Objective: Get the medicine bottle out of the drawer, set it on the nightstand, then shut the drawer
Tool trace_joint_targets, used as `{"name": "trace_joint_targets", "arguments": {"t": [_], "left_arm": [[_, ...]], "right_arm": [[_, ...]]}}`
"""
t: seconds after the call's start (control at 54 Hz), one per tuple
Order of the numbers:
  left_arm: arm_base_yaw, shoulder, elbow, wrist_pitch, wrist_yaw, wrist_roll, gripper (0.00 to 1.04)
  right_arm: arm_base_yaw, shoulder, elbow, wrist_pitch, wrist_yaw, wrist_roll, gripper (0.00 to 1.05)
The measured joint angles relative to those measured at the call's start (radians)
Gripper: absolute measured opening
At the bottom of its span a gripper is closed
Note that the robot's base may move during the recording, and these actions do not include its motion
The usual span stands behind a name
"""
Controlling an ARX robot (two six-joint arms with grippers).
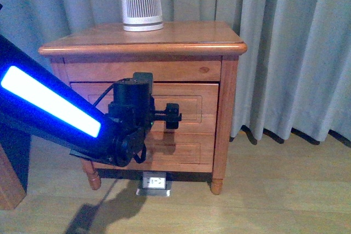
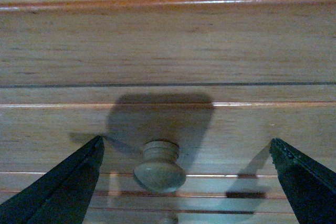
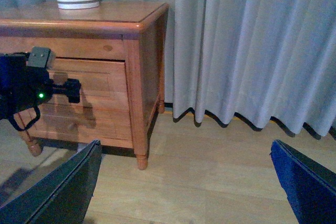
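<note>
- Where do we find the left hand [image 2: 186, 141]?
- Fingers apart, with the knob [image 2: 159, 170] straight ahead between them. We judge the drawer [image 1: 186, 108] shut. Medicine bottle unseen. Right hand [image 3: 185, 148] spread, well off.

You see the nightstand [image 1: 189, 39] standing on wood-plank floor [image 1: 279, 190]. Its top carries one white ribbed device [image 1: 141, 1], set toward the rear. Beneath it, possibly a floor socket [image 1: 154, 182]; the view is dim there.

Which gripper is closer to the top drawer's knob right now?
Left. The left gripper, open, brackets the knob; the right gripper hangs far back, off the nightstand's side.
</note>
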Motion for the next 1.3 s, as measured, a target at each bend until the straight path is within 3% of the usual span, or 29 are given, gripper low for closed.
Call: {"name": "trace_joint_targets", "arguments": {"t": [0.259,0.389,0.481,0.703,1.092,1.295], "left_arm": [[0.000,0.000,0.000,-0.021,0.000,0.000,0.97],[0.000,0.000,0.000,-0.027,0.000,0.000,0.78],[0.000,0.000,0.000,-0.031,-0.007,0.000,0.57],[0.003,0.000,0.000,-0.033,-0.030,0.000,0.27],[0.004,-0.010,-0.027,-0.017,-0.026,0.000,0.25],[0.003,-0.112,-0.235,0.079,-0.029,-0.005,0.25]], "right_arm": [[0.000,0.000,0.000,0.000,0.000,0.000,0.98],[0.000,0.000,0.000,0.000,0.000,0.000,0.98],[0.000,0.000,0.000,0.000,0.000,0.000,0.98],[0.000,0.000,0.000,0.000,0.000,0.000,0.98],[0.000,0.000,0.000,0.000,0.000,0.000,0.98],[0.000,0.000,0.000,0.000,0.000,0.000,0.98]]}}
